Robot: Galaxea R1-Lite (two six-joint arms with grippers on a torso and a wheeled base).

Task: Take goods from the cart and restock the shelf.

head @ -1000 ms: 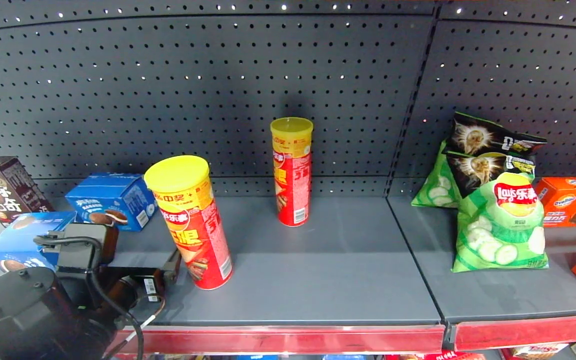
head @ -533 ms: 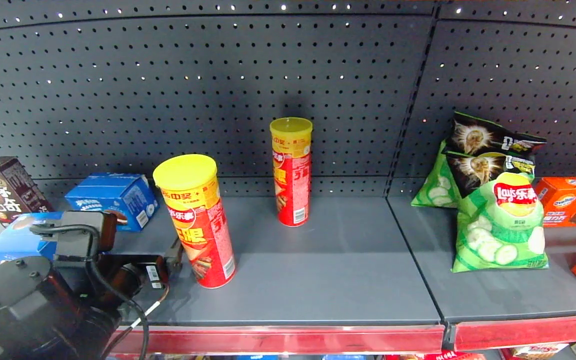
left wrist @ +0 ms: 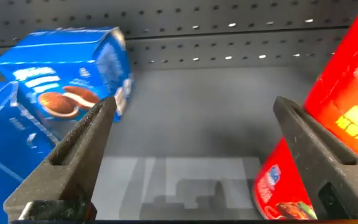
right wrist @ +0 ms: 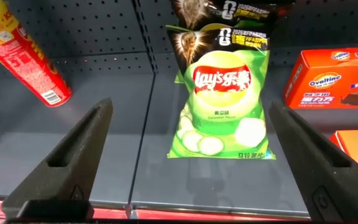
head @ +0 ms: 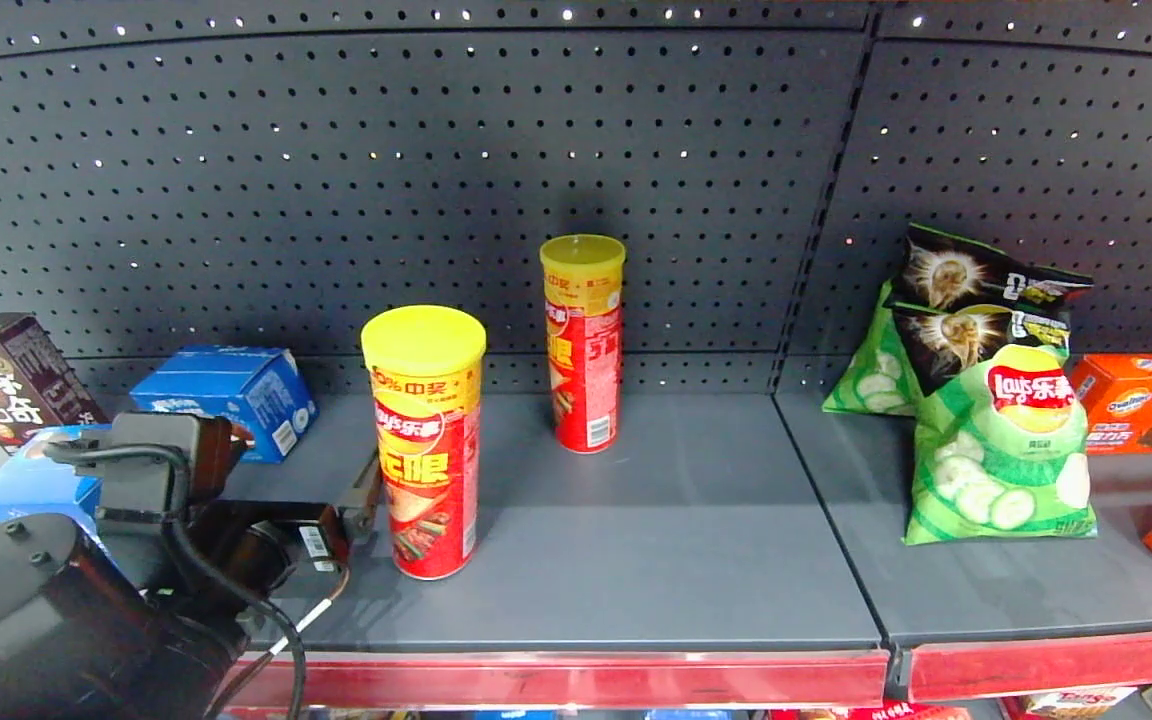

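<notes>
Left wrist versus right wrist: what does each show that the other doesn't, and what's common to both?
Left wrist only: blue boxes, and the near can beside one finger of the open left gripper.
Right wrist only: the green bag with a black top and another such bag behind it, orange boxes, the far can, and the open right gripper. A red sliver at that view's edge may be the near can.
Both: the grey shelf and the pegboard.
</notes>
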